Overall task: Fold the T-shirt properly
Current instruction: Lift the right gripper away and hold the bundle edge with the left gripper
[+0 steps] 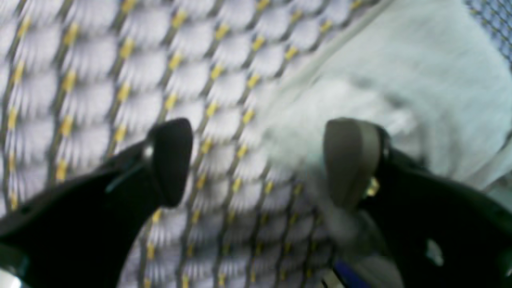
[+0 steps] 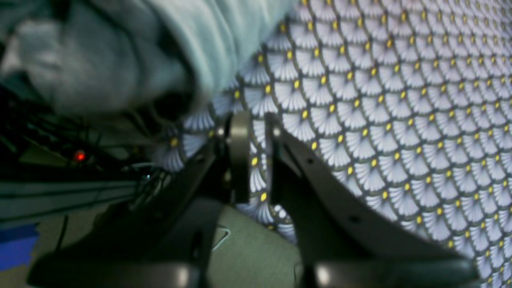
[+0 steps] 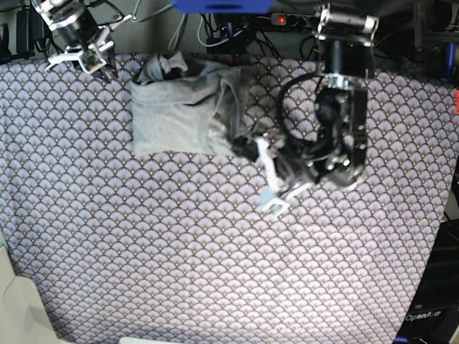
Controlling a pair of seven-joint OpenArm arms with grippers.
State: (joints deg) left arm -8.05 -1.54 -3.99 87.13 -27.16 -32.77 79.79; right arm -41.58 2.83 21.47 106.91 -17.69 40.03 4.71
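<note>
While one T-shirt [image 3: 179, 111] lay folded on the patterned cloth [image 3: 179, 251], the left claw [image 1: 256, 164] was spread, the right claw [image 2: 256, 156] nearly pressed together, nothing held.

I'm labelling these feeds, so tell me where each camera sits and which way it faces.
Left wrist: on the left arm, facing down past its open left gripper at the patterned cloth and T-shirt edge.
Right wrist: on the right arm, looking along its shut right gripper at the cloth's edge.
Base: overhead, looking down on the table; both arms show.
All three share the T-shirt and cloth.
</note>
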